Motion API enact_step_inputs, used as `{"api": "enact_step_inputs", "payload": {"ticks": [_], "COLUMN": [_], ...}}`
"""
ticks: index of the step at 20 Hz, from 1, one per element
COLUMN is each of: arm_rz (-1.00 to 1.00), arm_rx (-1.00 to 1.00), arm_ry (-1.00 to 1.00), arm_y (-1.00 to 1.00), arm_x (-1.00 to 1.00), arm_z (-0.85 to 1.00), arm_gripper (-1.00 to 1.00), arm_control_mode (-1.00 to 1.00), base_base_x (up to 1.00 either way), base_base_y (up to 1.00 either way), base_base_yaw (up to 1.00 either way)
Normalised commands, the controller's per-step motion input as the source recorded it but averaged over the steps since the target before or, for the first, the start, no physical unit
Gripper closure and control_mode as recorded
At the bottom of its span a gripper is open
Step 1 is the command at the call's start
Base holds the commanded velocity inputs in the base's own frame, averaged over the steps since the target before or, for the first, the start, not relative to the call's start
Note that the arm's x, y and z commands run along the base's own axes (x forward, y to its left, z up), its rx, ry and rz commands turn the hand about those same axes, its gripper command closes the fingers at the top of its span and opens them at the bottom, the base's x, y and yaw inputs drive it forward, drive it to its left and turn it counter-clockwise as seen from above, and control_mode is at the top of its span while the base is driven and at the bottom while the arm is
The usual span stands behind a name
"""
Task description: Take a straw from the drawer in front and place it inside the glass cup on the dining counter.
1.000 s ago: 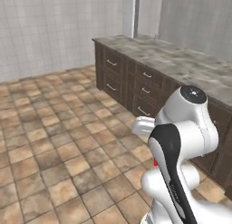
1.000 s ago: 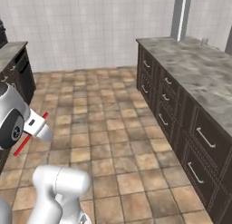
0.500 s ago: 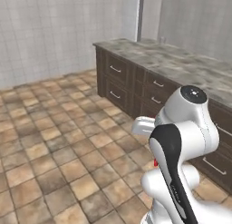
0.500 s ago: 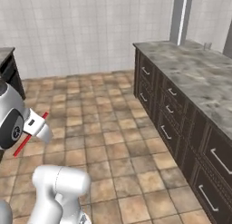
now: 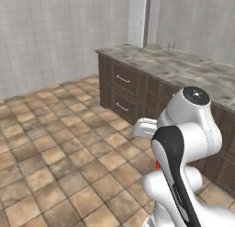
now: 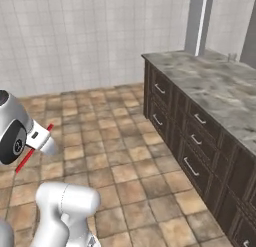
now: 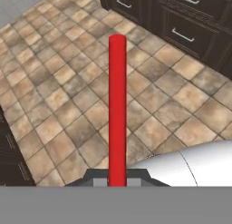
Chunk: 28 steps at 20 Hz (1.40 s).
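1. The straw (image 6: 33,148) is already out of the drawer: the pincer (image 7: 117,181) is clamped on its lower end, and the rest juts over the tiled floor (image 5: 55,161).
2. To the right runs a marble desk (image 6: 215,93) on dark drawer fronts (image 6: 192,136).
3. Left to do, by my judgement: reach the dining desk and drop the straw into the glass cup; I can make out a cup.
4. No brand, label or writing is readable.
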Motion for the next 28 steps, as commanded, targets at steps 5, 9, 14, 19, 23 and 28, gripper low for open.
{"api": "enact_step_inputs", "payload": {"ticks": [5,9,14,19,23,28], "arm_rz": [0.0,0.0,0.0,0.0,0.0,0.0], "arm_rx": [0.0,0.0,0.0,0.0,0.0,0.0], "arm_ry": [0.0,0.0,0.0,0.0,0.0,0.0], "arm_y": [0.0,0.0,0.0,0.0,0.0,0.0], "arm_x": [0.0,0.0,0.0,0.0,0.0,0.0], "arm_z": [0.0,0.0,0.0,0.0,0.0,0.0], "arm_gripper": [1.0,1.0,1.0,1.0,1.0,1.0], "arm_control_mode": [1.0,1.0,1.0,1.0,1.0,1.0], "base_base_x": [1.0,1.0,1.0,1.0,1.0,1.0], "base_base_y": [0.92,0.94,0.93,0.87,0.81,0.84], "base_base_yaw": [-0.16,-0.16,-0.18,-0.19,-0.21,-0.25]}}
